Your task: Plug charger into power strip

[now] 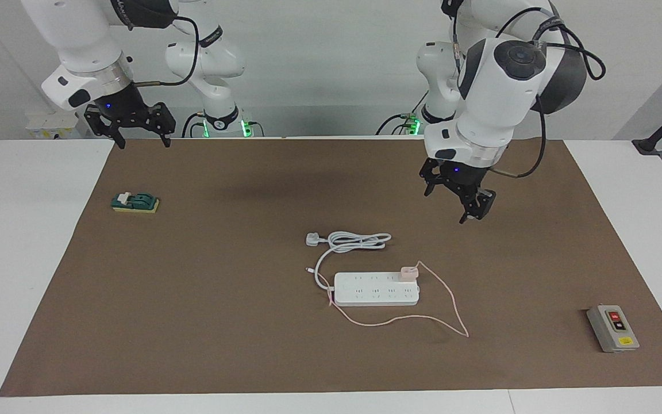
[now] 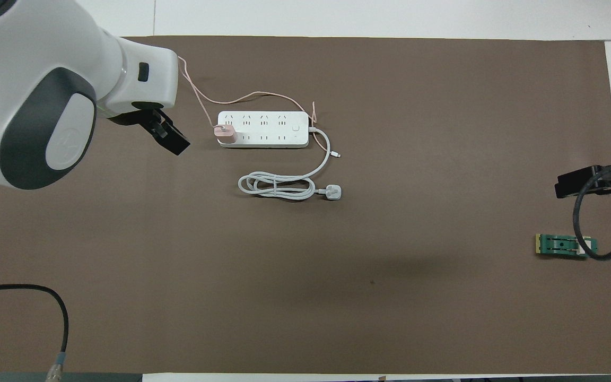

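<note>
On the power strip point(image 1: 376, 288) sits the charger point(image 1: 408, 272), well apart from the raised, released left hand point(image 1: 458, 198).

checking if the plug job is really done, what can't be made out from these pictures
- Prongs of the charger: hidden under its own body where it sits on the power strip in both views, so full seating cannot be told.
- Grey box: covered by the left arm in the overhead view.
- Right gripper: the arm behind it is cut off by the overhead view's edge.
- Left gripper holds nothing, in the air.
</note>
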{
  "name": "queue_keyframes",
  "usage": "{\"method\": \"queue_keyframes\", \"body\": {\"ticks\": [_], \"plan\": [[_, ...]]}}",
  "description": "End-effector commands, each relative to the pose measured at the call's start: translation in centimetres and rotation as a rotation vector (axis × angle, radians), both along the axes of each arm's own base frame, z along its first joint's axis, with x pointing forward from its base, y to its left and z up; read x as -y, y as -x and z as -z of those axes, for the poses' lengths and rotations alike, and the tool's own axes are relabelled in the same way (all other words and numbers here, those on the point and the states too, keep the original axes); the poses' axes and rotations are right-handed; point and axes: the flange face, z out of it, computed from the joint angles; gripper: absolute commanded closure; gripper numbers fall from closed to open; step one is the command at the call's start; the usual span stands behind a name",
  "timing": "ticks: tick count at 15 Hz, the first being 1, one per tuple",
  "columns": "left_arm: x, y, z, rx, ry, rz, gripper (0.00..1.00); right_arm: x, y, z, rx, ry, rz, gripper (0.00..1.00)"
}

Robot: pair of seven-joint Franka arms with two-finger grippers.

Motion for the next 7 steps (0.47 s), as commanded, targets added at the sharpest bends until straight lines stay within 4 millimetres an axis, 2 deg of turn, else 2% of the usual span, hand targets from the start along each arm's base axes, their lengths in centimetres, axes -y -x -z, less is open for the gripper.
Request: {"method": "queue_keyframes", "body": {"ticks": [1,3,6,7], "plan": [[-2.7,0.5,-1.2,-0.026,0.007,-0.261,0.00,0.2,0.7,-0.2,0.002,-0.013,0.003,0.00],[-4.7,0.6,-1.5,-0.056,-0.005,-0.451,0.00,0.2,0.7,-0.2,0.002,-0.013,0.003,0.00],[-5.4,1.1,-2.3,-0.090,0.015,-0.623,0.00,0.2,0.7,-0.2,0.002,-0.013,0.003,0.00],[-6.5,0.9,-2.6,-0.094,0.032,-0.706,0.00,0.1,0.7,-0.2,0.002,-0.013,0.001,0.00]]}}
